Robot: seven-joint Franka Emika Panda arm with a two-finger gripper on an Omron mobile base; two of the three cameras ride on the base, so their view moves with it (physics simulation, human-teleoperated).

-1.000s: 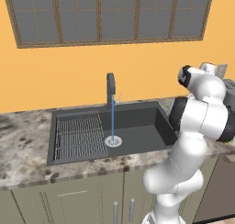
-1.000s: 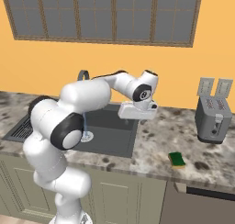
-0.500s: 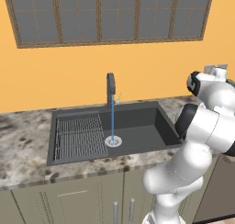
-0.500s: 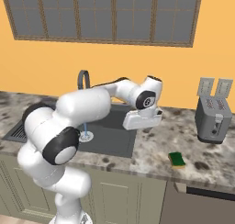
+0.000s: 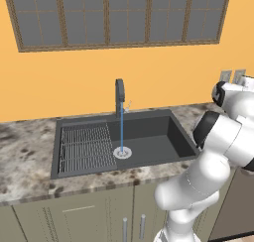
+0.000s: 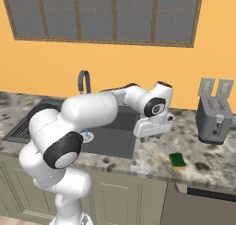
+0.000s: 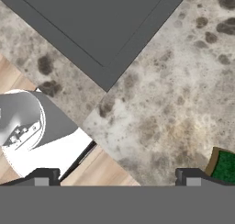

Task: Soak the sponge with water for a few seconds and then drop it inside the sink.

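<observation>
Right base view, sponge [image 6: 177,160]: lies flat on the speckled desk [image 6: 152,157], green face up with a yellow layer showing along its lower edge; its long axis runs roughly from the sink side toward the front right edge of the desk.
Hand view, sponge [image 7: 224,166]: one green corner with a yellowish-brown edge shows at the lower right, just beside the right fingertip.
Gripper [image 6: 152,128]: hangs above the desk just right of the sink's rim, fingers spread wide apart, holding nothing and touching nothing.
Hand view, gripper [image 7: 117,177]: two dark fingertips [image 7: 188,176] stand far apart at the bottom, wooden floor and the desk's edge between them.
Sponge relative to gripper: on the desk, lower and to the right of it, nearer the front edge; apart, no contact.
Sink [image 5: 149,142]: dark grey basin set in the desk, wire rack [image 5: 85,148] on its left half.
Water [image 5: 121,131]: thin blue stream falling straight from the faucet [image 5: 119,93] to the round drain [image 5: 122,152].
Toaster [image 6: 214,117]: silver, at the back right of the desk, well apart from the sponge.
</observation>
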